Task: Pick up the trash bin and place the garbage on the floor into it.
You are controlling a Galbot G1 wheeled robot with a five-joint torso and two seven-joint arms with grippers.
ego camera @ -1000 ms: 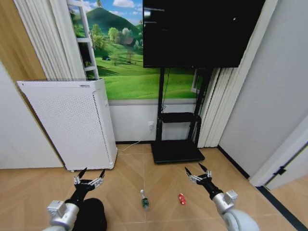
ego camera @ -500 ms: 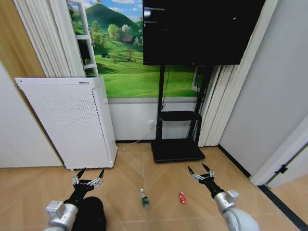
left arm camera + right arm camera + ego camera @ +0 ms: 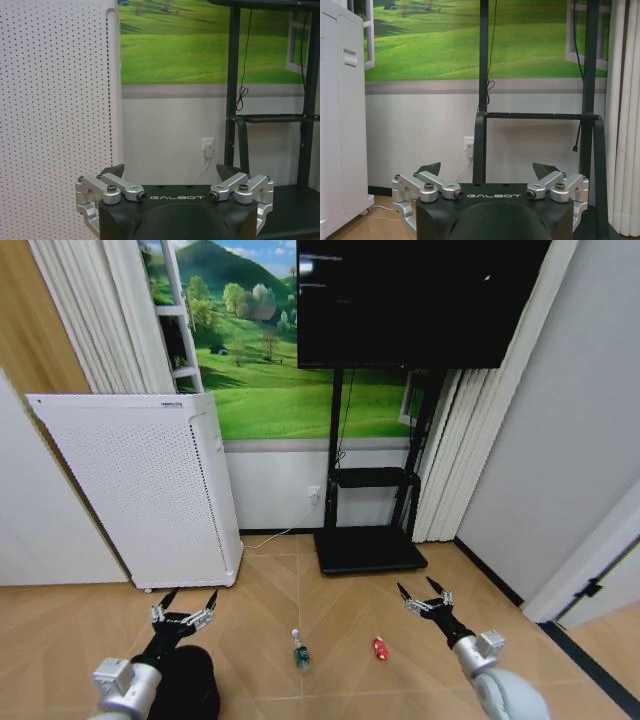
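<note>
Both grippers spread, held out over the floor.
My left gripper hangs over the trash bin; bottle and red piece lie between it and my right gripper, white cabinet beyond.

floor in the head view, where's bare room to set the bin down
Bare floor lies between the cabinet and the bottle, and between the TV stand base and the red piece. The strip from bin to red piece is mostly bare too, with just the bottle in it.

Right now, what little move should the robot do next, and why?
Probably lower the left gripper toward the trash bin just below it. Both it and the right gripper hang open and empty, while the bottle and the red piece lie on the floor, so the bin comes first.
</note>
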